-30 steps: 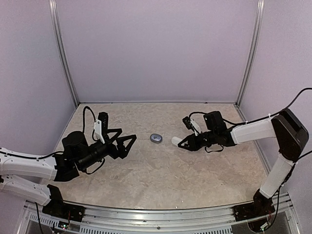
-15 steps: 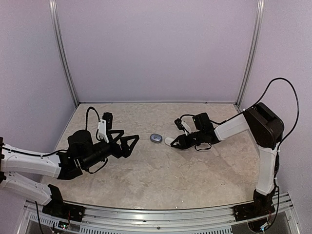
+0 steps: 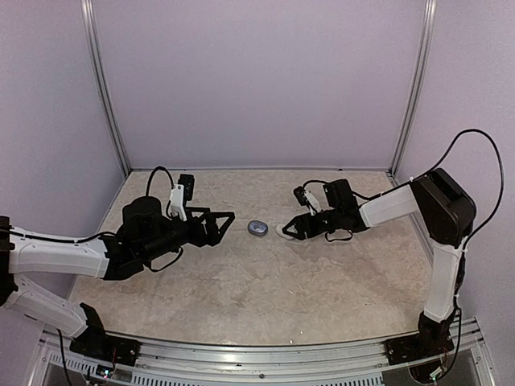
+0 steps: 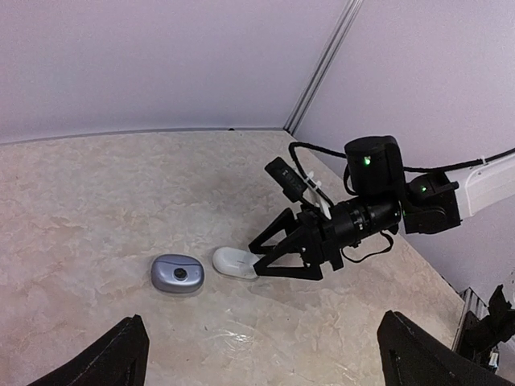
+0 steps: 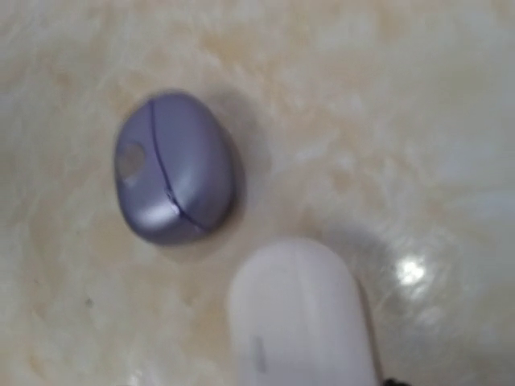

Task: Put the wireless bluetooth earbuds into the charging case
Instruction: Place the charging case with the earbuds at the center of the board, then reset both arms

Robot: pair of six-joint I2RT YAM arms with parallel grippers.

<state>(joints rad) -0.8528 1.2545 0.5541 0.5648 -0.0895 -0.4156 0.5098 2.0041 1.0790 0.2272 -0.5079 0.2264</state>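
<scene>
The table (image 3: 265,281) was given over to a setting-out step, it was judged: cases were being placed, and no bud had been brought to one yet. The left gripper (image 3: 225,227) was held spread to its widest with nothing between its fingers. It was aimed at the grey case (image 4: 178,273) from the left-arm side, a little apart from it. The right gripper (image 4: 256,259) was seen low on the right-arm side of the grey case, jaws parted about the end of the white case (image 4: 231,262). Whether the pads touched it could not be told.

The white case was laid flat just beside the grey case, a narrow gap being left between them. Both were seen as smooth, closed pebbles. The grey one was shiny, with a seam across it and a small round mark on top; the white one was longer and plain. The earbuds were found in no view, and whether they were shut inside could not be told.

Next, it was judged, a lid would have to be opened, with one case pinned while its seam was worked, before any bud could be seated.
</scene>
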